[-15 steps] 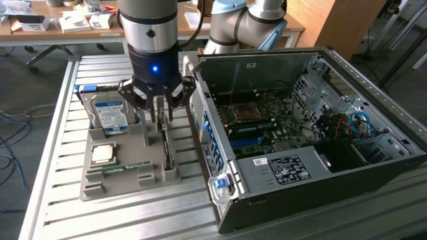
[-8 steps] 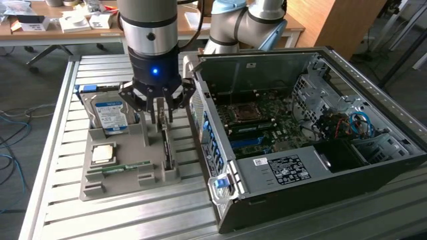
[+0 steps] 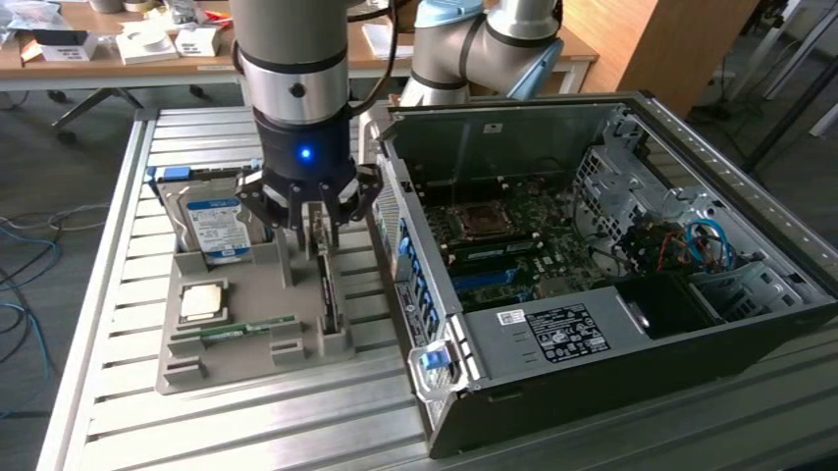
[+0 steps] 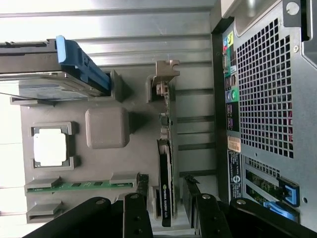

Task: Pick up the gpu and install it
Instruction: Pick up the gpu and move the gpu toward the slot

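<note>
The gpu (image 3: 325,294) is a thin dark card with a pale metal end bracket. It stands on edge in a slot of the grey holder tray (image 3: 210,368), beside the open computer case (image 3: 602,245). My gripper (image 3: 318,240) hangs directly over the card's near end, open, with one finger on each side of it. In the wrist view the gpu (image 4: 166,148) runs between the two black fingers (image 4: 136,213), with a gap on both sides, and the gripper (image 4: 166,187) is not closed on it.
The tray also holds a blue-labelled hard drive (image 3: 216,228), a silver processor (image 3: 200,302) and a green memory stick (image 3: 235,332). The case's back panel (image 4: 267,99) stands close beside the card. All of it sits on a slatted metal table (image 3: 118,294).
</note>
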{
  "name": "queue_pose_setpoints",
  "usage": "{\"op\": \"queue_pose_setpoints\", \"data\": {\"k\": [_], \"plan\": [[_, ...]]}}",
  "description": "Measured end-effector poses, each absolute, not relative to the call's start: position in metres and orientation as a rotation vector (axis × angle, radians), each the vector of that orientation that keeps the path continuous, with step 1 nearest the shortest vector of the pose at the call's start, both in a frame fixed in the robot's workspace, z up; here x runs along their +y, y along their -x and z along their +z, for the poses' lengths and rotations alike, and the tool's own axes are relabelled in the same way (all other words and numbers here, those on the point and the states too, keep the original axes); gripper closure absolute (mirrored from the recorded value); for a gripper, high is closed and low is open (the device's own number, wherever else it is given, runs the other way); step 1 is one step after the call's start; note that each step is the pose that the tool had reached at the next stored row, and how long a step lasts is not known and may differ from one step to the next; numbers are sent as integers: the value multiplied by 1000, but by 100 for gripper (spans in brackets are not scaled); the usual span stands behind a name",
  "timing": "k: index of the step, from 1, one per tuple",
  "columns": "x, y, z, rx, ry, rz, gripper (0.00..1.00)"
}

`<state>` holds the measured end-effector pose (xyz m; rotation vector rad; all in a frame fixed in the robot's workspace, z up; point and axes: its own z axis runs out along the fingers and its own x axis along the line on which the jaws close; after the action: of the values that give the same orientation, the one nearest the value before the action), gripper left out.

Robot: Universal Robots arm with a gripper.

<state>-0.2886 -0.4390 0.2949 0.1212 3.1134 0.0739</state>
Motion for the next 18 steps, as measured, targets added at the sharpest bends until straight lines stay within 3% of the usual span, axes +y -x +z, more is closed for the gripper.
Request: {"op": "queue_pose_setpoints", "data": {"k": [18], "plan": [[-445, 283, 289, 3116, -121, 74, 58]]}}
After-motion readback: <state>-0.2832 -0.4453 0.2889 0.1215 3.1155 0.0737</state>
